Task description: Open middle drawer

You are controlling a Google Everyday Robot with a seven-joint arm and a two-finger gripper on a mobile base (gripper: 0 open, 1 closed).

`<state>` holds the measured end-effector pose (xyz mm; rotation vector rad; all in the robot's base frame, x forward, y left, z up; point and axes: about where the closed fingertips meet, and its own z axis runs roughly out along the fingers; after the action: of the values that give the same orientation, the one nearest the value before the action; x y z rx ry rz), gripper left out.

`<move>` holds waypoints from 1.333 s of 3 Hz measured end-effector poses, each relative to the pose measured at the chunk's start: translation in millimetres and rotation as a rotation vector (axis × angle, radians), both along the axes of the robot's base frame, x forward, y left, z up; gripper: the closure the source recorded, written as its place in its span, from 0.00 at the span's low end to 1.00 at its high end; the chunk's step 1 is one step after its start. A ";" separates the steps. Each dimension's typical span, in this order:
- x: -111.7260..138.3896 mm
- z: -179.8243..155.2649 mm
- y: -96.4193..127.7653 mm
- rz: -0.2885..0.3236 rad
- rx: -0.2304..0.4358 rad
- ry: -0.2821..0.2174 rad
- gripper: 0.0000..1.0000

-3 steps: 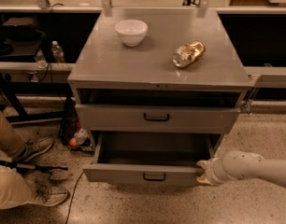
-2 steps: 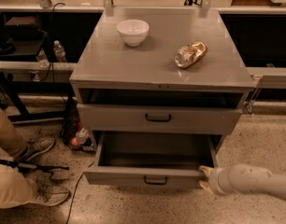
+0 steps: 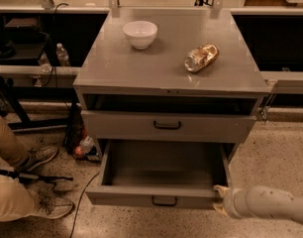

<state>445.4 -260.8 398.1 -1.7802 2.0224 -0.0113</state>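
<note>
The grey metal cabinet (image 3: 141,73) has a shut upper drawer (image 3: 117,125) with a black loop handle. Below it the middle drawer (image 3: 161,162) stands pulled far out, its deep plain grey inside bare. Its small black handle (image 3: 164,201) sits on the front panel. My gripper (image 3: 222,200) is at the right end of that front panel, by the drawer's front right corner, on the end of my white arm (image 3: 270,207), which comes in from the lower right. Any drawer beneath is hidden.
A white bowl (image 3: 140,33) and a golden can (image 3: 201,57) lie on the cabinet top. A person's legs and shoes (image 3: 23,182) are at the lower left with a black cable. Water bottles (image 3: 62,56) stand on the left shelf. Speckled floor lies to the right.
The middle drawer has slid further out toward the camera. My gripper has moved with its front right corner, down and slightly right.
</note>
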 end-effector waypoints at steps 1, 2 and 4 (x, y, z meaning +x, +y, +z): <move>-10.2 -0.6 0.2 -0.006 0.007 0.004 1.00; -10.2 1.9 0.2 -0.006 0.007 0.003 1.00; -46.1 -1.3 0.2 -0.028 0.031 0.023 1.00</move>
<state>399.3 -260.5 396.8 -1.7408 2.0523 0.0311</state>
